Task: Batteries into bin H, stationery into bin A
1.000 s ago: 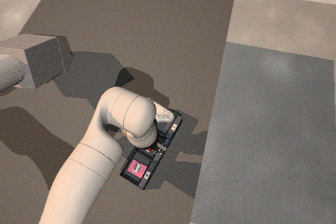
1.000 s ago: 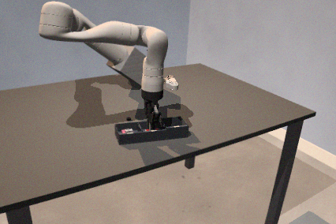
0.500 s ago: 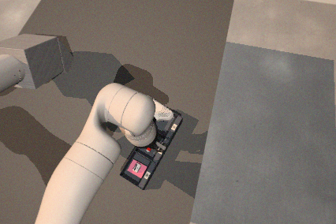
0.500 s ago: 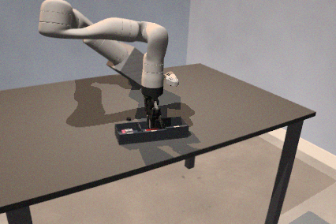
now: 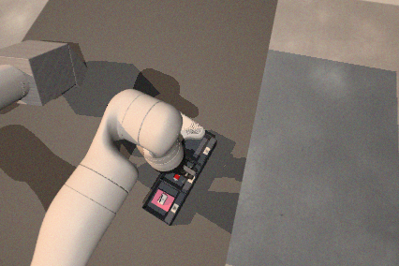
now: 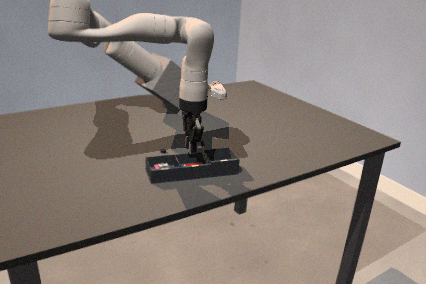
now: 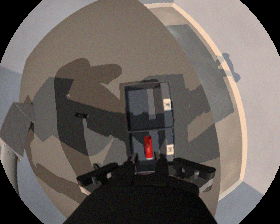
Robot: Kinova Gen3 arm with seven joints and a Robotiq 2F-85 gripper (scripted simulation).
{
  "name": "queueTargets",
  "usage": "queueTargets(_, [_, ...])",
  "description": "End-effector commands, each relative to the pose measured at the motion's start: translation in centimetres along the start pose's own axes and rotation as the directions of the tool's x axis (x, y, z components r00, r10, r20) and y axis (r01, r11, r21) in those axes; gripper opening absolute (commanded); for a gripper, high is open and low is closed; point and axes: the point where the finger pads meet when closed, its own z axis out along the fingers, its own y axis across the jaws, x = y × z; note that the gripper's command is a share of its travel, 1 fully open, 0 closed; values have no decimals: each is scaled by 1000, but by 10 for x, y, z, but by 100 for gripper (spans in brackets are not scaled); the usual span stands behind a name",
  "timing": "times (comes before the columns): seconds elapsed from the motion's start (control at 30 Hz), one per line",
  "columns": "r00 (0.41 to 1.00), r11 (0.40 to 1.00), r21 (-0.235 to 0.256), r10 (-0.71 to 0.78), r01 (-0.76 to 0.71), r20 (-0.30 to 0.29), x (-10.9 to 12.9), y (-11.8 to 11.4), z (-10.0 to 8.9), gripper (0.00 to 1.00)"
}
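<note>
A dark tray of three bins (image 5: 180, 179) stands on the brown table; it also shows in the exterior view (image 6: 192, 164) and in the wrist view (image 7: 149, 119). I cannot read the bin letters. A small red thing (image 5: 177, 177) lies in the middle bin and shows in the wrist view (image 7: 147, 145) below and clear of my fingers. A pink and white thing (image 5: 162, 199) lies in the end bin nearest the camera. My gripper (image 6: 196, 151) (image 7: 146, 157) hangs straight over the middle bin, its fingers parted and empty.
A small black thing (image 6: 163, 151) lies on the table just behind the tray's left end. The arm's base block (image 5: 51, 71) stands at the table's left. The table's edge runs close to the tray on the right (image 5: 241, 172).
</note>
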Motion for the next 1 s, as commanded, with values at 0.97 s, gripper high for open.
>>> queueTargets(0.97, [583,583,-12,-812,812,7,76,-136,-12,24])
